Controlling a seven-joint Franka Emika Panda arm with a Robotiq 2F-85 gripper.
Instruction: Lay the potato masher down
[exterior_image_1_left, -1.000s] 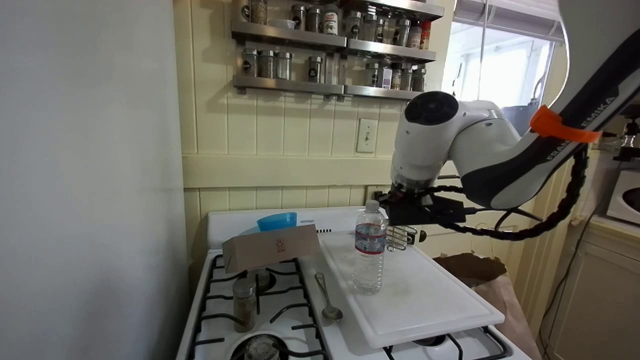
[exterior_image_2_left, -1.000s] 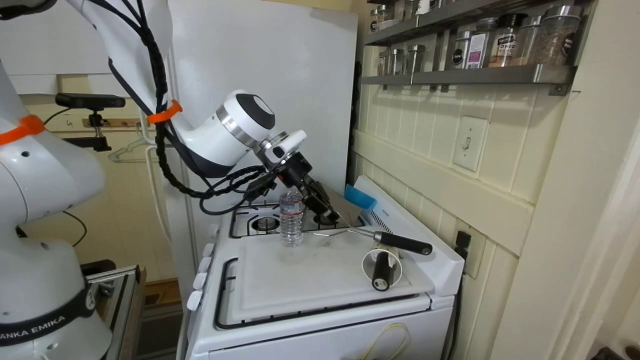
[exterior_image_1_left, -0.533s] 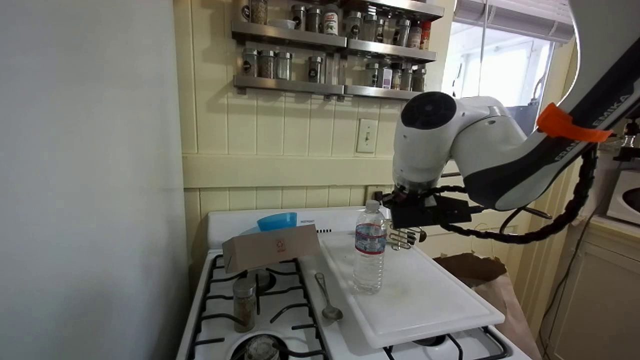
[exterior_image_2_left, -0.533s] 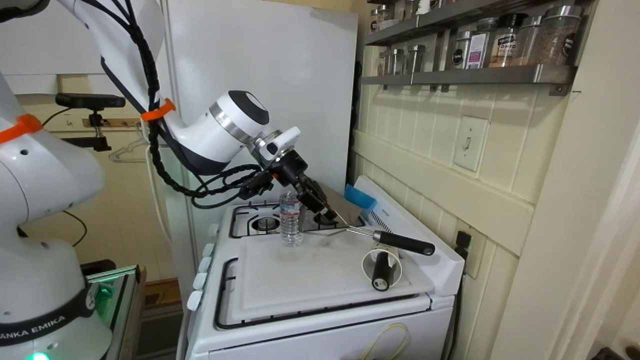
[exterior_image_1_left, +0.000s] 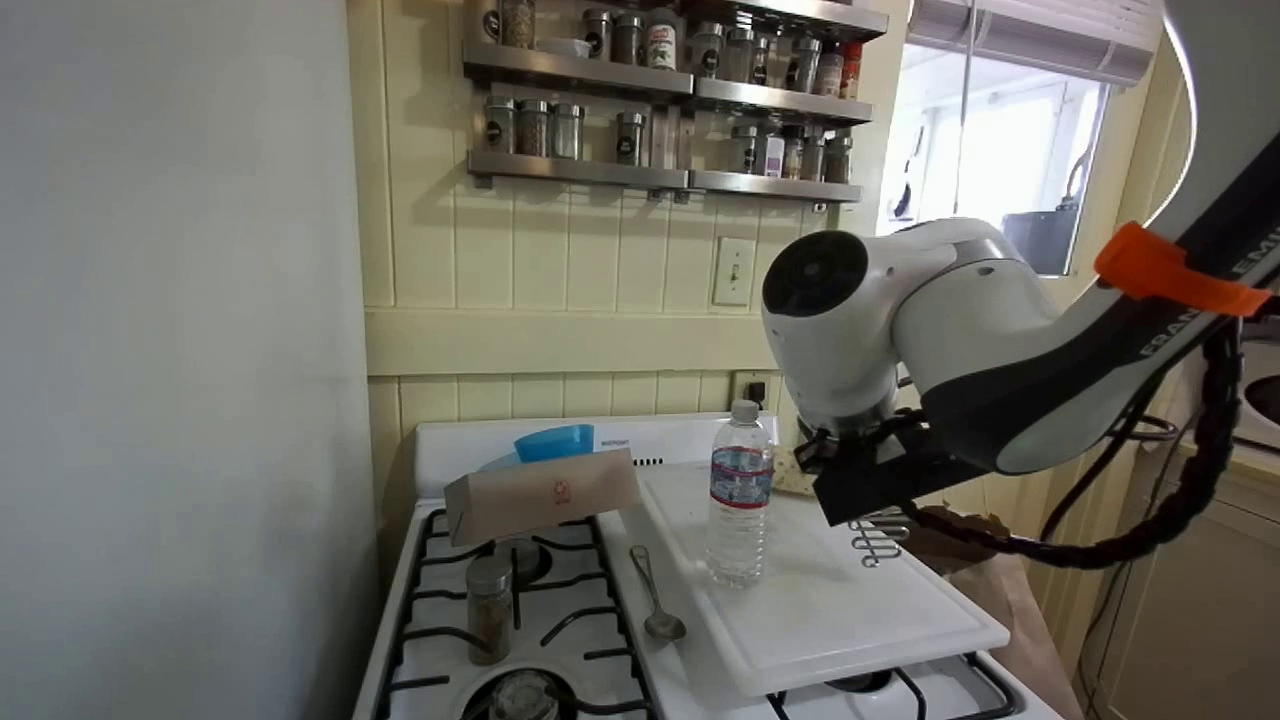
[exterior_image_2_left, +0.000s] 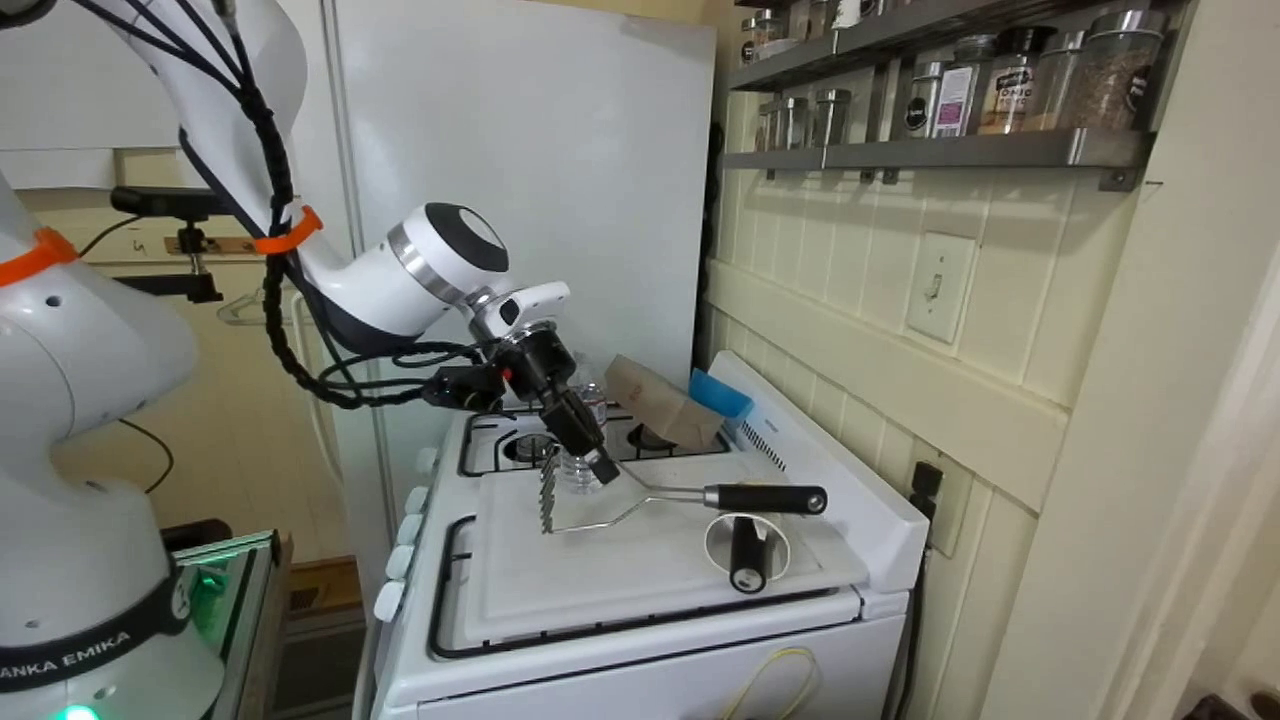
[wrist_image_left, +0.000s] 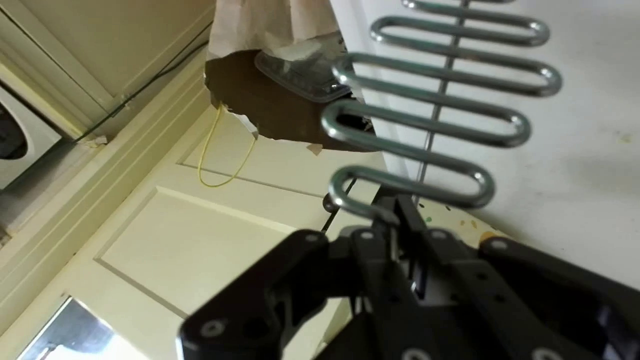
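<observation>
The potato masher has a zigzag steel head (wrist_image_left: 435, 115), which also shows in an exterior view (exterior_image_1_left: 878, 540), and a black handle (exterior_image_2_left: 765, 498). My gripper (exterior_image_2_left: 603, 465) is shut on one wire arm of the masher close to its head; its fingertips (wrist_image_left: 400, 210) show this in the wrist view. The masher is held over the white cutting board (exterior_image_2_left: 600, 590), handle nearly level and pointing to the back wall, head upright on edge. The handle passes above a spotted cup (exterior_image_2_left: 778, 545); I cannot tell whether they touch.
The cup lies on its side with another black-handled tool (exterior_image_2_left: 748, 560) in it. A water bottle (exterior_image_1_left: 738, 510) stands on the board near the gripper. A spoon (exterior_image_1_left: 655, 600), spice jar (exterior_image_1_left: 489, 610), cardboard box (exterior_image_1_left: 545, 495) and blue bowl (exterior_image_1_left: 555, 442) are beyond. A paper bag (exterior_image_1_left: 1010, 600) stands beside the stove.
My gripper has moved away from the back wall and lower, carrying the masher. The masher has turned, so its handle is more level. The cup and its tool have shifted slightly.
</observation>
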